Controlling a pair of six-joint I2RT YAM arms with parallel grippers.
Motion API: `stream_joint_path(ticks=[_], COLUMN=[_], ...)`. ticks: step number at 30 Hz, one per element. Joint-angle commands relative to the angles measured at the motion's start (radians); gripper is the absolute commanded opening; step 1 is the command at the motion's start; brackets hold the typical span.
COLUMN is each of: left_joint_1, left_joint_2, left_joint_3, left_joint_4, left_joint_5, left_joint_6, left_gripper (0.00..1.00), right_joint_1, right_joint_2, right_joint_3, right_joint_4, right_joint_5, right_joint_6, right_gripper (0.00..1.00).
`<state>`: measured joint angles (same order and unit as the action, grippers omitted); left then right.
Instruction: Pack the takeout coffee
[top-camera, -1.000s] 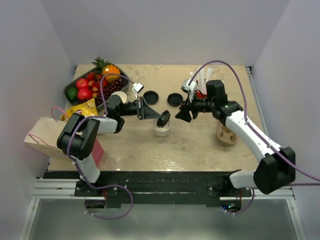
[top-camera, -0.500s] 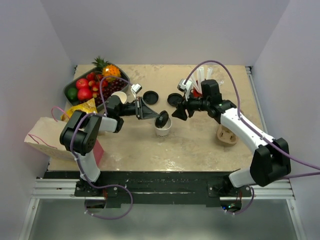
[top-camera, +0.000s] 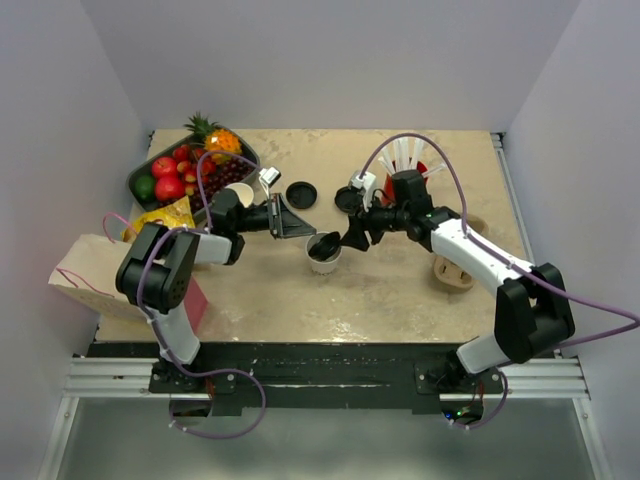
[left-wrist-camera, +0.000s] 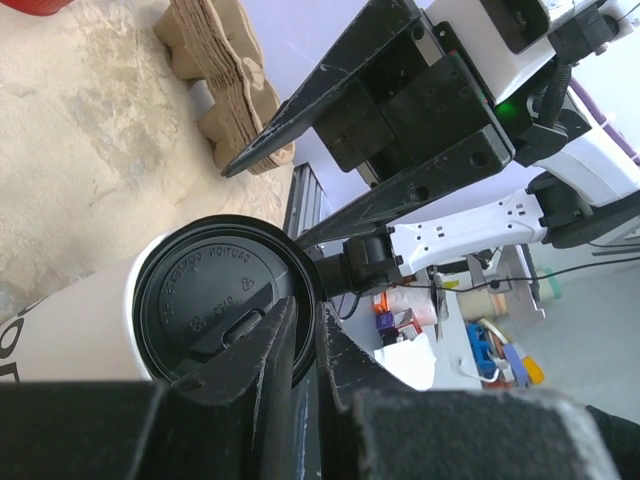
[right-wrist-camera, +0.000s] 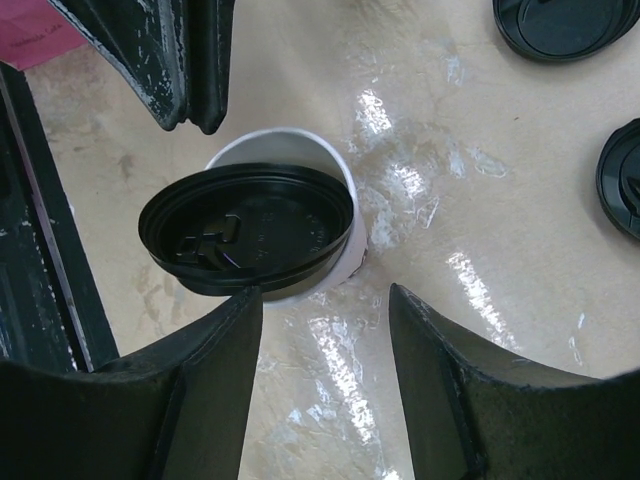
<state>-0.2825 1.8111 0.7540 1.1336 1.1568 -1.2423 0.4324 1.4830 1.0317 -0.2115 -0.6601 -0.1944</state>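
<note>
Lid (right-wrist-camera: 245, 225) sitting crooked on the white cup (right-wrist-camera: 348, 245), middle of the table (top-camera: 385, 292). Jaws on the left gripper (right-wrist-camera: 192, 122) are barely cracked, just off the lid's edge. Meanwhile the right gripper (right-wrist-camera: 325, 300) is partly open and empty, hovering over the cup.

The top view looks down from above and behind the arm bases, far enough back to take in the whole desk (top-camera: 400, 290). The left wrist view faces along its own fingers (left-wrist-camera: 250, 370), very close to the white cup (left-wrist-camera: 70, 330) and black lid (left-wrist-camera: 210, 295), toward the right arm (left-wrist-camera: 480, 225). The right wrist view looks steeply down, close on that same cup and lid, which all three views share.
</note>
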Motion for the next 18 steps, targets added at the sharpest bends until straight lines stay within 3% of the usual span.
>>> stream_joint_path(ticks=[1,6,8,10,11,14,18], left_joint_1=[0.006,0.006,0.006,0.005,0.005,-0.009,-0.049], left_joint_2=[-0.055,-0.078,-0.097,-0.136,-0.172,-0.235,-0.294], left_joint_3=[-0.007,0.007,0.022,0.044,0.051,0.079,0.132], left_joint_4=[-0.032,-0.049,-0.128,-0.222,-0.377,-0.648,-0.894], left_joint_5=[0.006,0.023,0.041,0.046,0.026,-0.02,-0.106], left_joint_6=[0.087,0.145,0.202,0.344,0.48,0.749,1.024], left_gripper=[0.2,0.29,0.32,0.34,0.35,0.38,0.41], right_joint_1=[0.014,0.029,0.029,0.029,0.029,0.031,0.031], right_joint_2=[-0.026,-0.038,-0.038,-0.038,-0.036,-0.04,-0.038], right_joint_3=[-0.015,-0.022,-0.018,-0.015,-0.013,-0.007,0.007], right_joint_4=[0.06,0.067,0.072,0.075,0.078,0.083,0.092], right_joint_5=[0.01,0.005,0.002,0.001,-0.001,-0.009,-0.003], right_joint_6=[0.035,0.044,0.056,0.062,0.07,0.081,0.092], right_gripper=[0.57,0.58,0.58,0.58,0.58,0.58,0.58])
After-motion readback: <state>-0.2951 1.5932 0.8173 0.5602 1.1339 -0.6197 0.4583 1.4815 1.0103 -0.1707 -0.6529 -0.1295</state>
